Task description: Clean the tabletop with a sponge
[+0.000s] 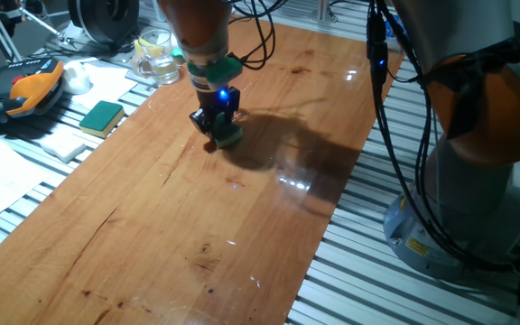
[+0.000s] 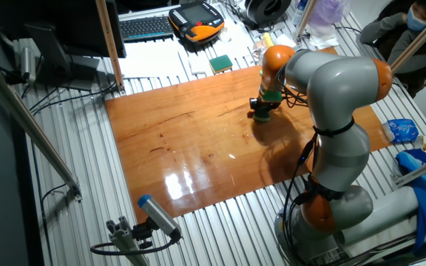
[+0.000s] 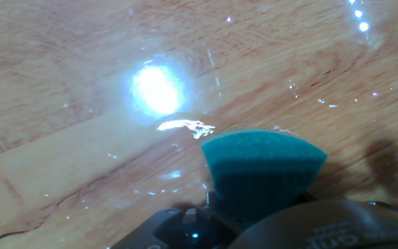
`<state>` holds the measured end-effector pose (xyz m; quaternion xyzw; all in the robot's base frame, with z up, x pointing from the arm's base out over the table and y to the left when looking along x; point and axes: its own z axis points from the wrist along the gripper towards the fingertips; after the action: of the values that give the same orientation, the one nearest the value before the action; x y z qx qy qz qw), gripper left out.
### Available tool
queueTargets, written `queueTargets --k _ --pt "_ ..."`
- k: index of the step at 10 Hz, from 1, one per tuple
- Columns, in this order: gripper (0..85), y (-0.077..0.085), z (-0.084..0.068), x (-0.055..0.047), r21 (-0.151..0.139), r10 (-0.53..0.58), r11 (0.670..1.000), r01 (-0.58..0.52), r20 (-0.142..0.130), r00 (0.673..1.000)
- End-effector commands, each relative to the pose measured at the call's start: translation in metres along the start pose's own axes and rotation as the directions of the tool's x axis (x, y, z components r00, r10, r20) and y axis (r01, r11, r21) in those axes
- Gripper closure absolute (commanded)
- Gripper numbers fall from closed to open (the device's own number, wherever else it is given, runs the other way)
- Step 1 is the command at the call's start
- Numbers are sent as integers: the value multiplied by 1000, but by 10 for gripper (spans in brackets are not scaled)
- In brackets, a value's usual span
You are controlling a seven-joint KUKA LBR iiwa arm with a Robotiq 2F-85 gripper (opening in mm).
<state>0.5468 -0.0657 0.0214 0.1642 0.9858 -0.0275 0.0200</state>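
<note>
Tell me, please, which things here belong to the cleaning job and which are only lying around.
Belonging to the job:
- teal sponge, held in the gripper and pressed on the board
- wooden tabletop

Only lying around:
- flat green rectangular sponge, on the metal frame beside the board
- orange handheld pendant
- clear glass jug
- keyboard

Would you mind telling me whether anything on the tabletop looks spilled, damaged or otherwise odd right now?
There appears to be a thin wet film on the tabletop just ahead of the sponge: small glinting droplets and a bright streak. That fits wiping rather than an accident. The hand holds the sponge against the wood. No damage stands out.
</note>
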Motion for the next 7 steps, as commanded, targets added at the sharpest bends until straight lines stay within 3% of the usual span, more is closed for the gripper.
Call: queueTargets --k 1,7 --pt "340 -4 2 -2 2 -6 1000 6 1 1000" --pt "340 -16 0 -10 4 -31 1000 31 -7 999"
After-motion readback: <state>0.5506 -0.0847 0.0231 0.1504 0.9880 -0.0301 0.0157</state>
